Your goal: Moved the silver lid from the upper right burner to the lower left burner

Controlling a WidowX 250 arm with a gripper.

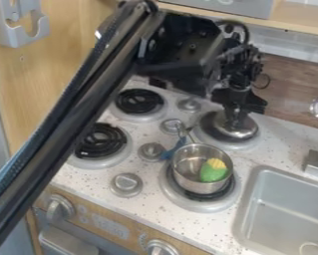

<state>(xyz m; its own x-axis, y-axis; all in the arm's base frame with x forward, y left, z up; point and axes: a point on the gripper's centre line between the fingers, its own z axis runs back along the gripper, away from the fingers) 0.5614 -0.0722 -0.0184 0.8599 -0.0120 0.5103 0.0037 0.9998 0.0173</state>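
On the upper-right burner [233,145], a glossy domed lid [218,128] sits under the gripper [236,119], whose grip I cannot tell.

Seeing a metal pot [186,172] on the lower right burner [200,203].

Holding a green-and-yellow toy [213,172] inside, sitting near the grey sink [287,199] and neighbouring a round knob [151,151].

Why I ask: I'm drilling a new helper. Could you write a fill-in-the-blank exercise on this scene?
1. Below the pincer, the silver lid is at the upper ____ burner.
2. The pot stands on the lower ____ burner.
3. The toy in the pot is green and ____.
4. The grip of the pot's handle is ____.

Missing words: right; right; yellow; blue.
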